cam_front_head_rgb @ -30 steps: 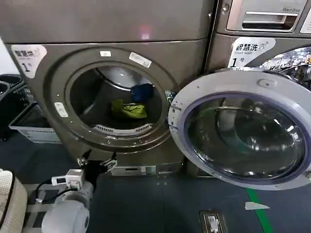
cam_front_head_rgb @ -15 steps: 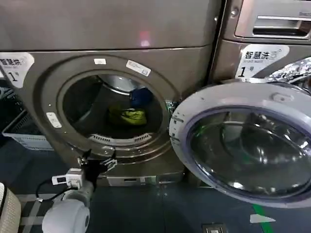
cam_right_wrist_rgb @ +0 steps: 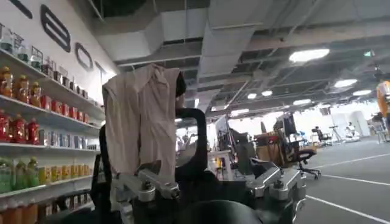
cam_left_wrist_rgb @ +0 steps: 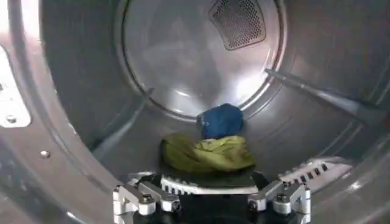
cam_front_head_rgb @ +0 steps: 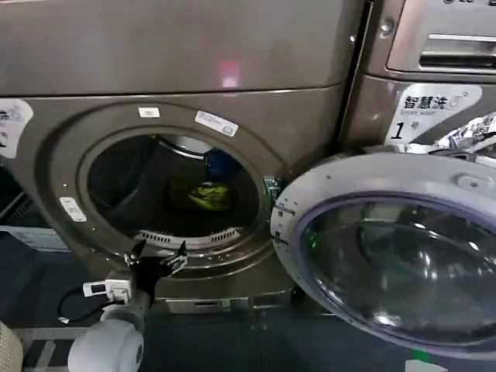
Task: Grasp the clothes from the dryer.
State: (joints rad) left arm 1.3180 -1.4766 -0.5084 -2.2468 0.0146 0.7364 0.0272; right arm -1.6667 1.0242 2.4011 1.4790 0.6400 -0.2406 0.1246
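The bronze-grey dryer (cam_front_head_rgb: 194,46) stands with its round glass door (cam_front_head_rgb: 387,248) swung open to the right. Inside the drum lie the clothes: a yellow-green garment (cam_front_head_rgb: 203,194) with a dark blue one (cam_front_head_rgb: 221,164) just behind it. My left gripper (cam_front_head_rgb: 159,256) hovers open at the porthole's lower rim, in front of the opening. In the left wrist view the yellow-green garment (cam_left_wrist_rgb: 207,155) and the blue one (cam_left_wrist_rgb: 220,120) rest on the drum floor (cam_left_wrist_rgb: 73,91), beyond my open left gripper (cam_left_wrist_rgb: 211,204). My right gripper (cam_right_wrist_rgb: 213,195) is open and empty, facing the room.
A second machine (cam_front_head_rgb: 434,46) with a shiny drum stands at the right, partly covered by the open door. A pale crate (cam_front_head_rgb: 23,236) sits on the floor left of the dryer. A white mesh basket (cam_front_head_rgb: 6,349) edges the bottom left corner.
The dryer has grown larger in the head view and its porthole has slid left and down. My left gripper now overlaps the porthole's lower rim, nearer the opening.
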